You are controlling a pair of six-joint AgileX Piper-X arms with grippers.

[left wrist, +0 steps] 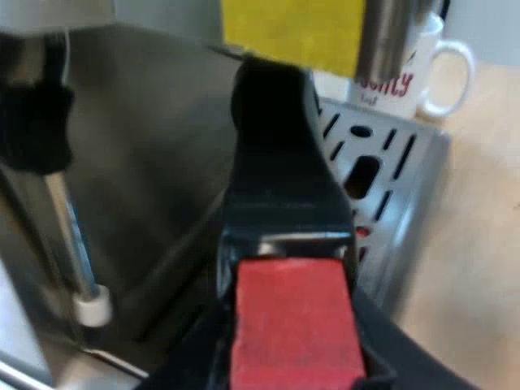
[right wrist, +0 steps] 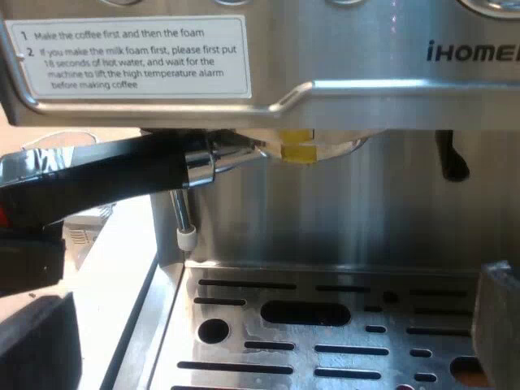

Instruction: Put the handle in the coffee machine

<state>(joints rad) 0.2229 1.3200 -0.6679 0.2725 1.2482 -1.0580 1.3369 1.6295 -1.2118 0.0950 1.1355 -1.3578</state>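
My left hand [left wrist: 296, 361] is gripping the red end [left wrist: 292, 317] of the handle [left wrist: 276, 162], fingers pressing on both sides as far as I can judge this close. The holder [right wrist: 236, 154] is sitting under the espresso machine [right wrist: 366, 89]'s front. My right hand [right wrist: 268, 341] is hanging wide open over the drip tray [right wrist: 325, 280], holding nothing. A mug [left wrist: 422, 73] is standing by the tray.

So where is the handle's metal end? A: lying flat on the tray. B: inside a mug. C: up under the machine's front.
C: the handle runs up to the underside of the machine front, well above the tray.
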